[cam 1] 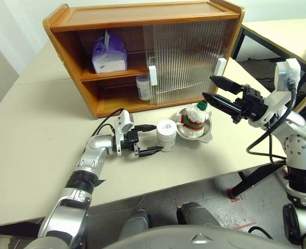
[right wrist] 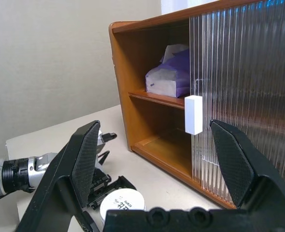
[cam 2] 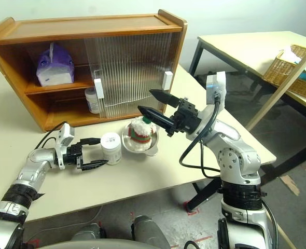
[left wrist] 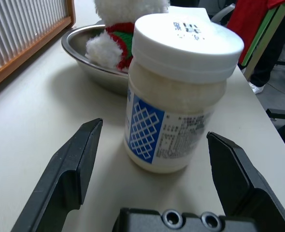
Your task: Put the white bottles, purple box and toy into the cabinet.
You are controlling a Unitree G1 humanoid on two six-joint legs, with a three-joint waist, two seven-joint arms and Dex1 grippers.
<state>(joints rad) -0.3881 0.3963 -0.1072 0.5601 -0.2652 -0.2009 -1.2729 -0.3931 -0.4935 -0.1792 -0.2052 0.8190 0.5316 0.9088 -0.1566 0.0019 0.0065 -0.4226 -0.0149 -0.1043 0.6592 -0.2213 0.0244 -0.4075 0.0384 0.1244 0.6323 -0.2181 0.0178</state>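
The cabinet [cam 1: 142, 14] stands at the back of the table with its left half open. On its upper shelf sits the purple box [cam 1: 109, 54]; one white bottle [cam 1: 143, 87] stands on the lower shelf by a door handle. A second white bottle [cam 1: 166, 135] stands on the table. My left gripper [cam 1: 158, 138] lies level and open, its fingers flanking that bottle [left wrist: 174, 96] without touching it. The toy [cam 1: 194, 116] sits in a steel bowl just right of the bottle. My right gripper [cam 1: 207, 86] hangs open and empty above the table, right of the toy, facing the cabinet [right wrist: 147, 63].
The steel bowl [cam 1: 209, 136] holding the toy is close to the table bottle. Both ribbed sliding doors [cam 1: 184, 57] cover the cabinet's right half. The table's front edge runs near my left arm. A second table with a wicker basket [cam 2: 293, 70] stands to the right.
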